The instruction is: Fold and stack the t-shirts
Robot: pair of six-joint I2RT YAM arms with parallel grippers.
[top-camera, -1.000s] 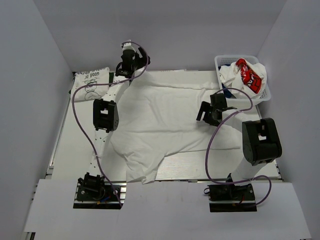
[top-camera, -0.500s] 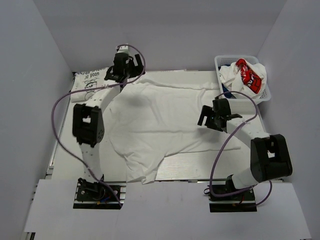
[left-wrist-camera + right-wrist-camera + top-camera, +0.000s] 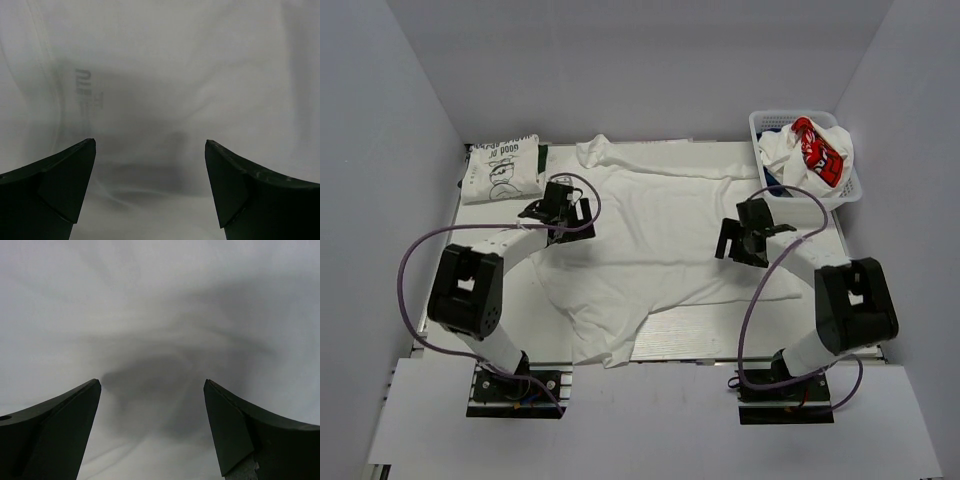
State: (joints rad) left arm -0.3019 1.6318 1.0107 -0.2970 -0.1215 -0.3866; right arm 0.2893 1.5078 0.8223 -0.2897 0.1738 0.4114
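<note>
A: Progress on the stack?

B: Early, by the look of it; one folded t-shirt point(image 3: 502, 168), black line drawing up, lying on a dark one at the far-left corner of the table point(image 3: 720, 340); nothing on top of it yet.

A: In hand now?

B: Nothing gripped; large white t-shirt point(image 3: 660, 235) spread mid-table, rumpled, one corner trailing toward the near edge; no fold made in it as far as visible. Left gripper point(image 3: 563, 210) over its left side, jaws gaping, empty; right gripper point(image 3: 740, 238) over its right side, likewise wide and empty; only bare cloth between the fingers in both wrist views.

A: Left to do?

B: Probably most of it; fold this one, stack it, then work through the heap of t-shirts point(image 3: 785, 150) in the basket point(image 3: 767, 120) at far right; red patch showing on top there.

A: Blind spots?

B: Count in the basket unknowable, heap too tangled; dark blue scrap low by the rim, hard to identify. Faint grey mark point(image 3: 87, 90) on the cloth in the left wrist view, unreadable. Touching the cloth or hovering just above it, cannot tell for either gripper. No print visible on the spread tee in the top view.
</note>
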